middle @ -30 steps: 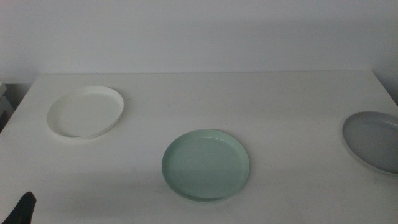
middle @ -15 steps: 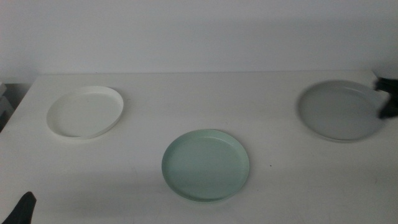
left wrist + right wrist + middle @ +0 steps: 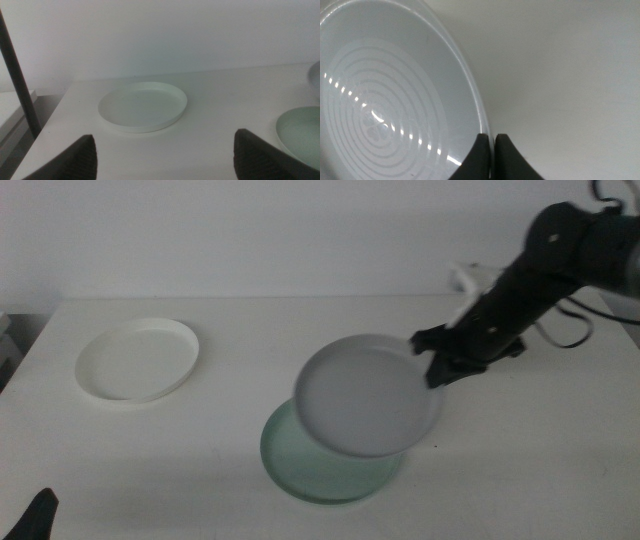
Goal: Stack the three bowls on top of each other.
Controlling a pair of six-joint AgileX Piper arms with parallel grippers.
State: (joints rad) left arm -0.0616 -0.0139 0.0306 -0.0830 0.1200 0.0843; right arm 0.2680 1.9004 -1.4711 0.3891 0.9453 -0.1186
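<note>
the white bowl [image 3: 137,359] sits on the worktop [image 3: 230,490] at frame left, near the idle left claw [image 3: 165,155], jaws apart. at centre, the grey bowl [image 3: 367,394] hangs over the green bowl [image 3: 330,468], slightly up-right of it; the right claw [image 3: 437,360] pinches its right rim.

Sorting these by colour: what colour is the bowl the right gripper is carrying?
Light grey bowl, clearest in the middle view, held by the right gripper.

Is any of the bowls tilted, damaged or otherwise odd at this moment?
Only the grey bowl stands out: the right pincer holds it by the rim, in the air over the mint green bowl, and it looks tilted. The white bowl lies flat on the table. I see no damage. The left pincer waits, open.
</note>
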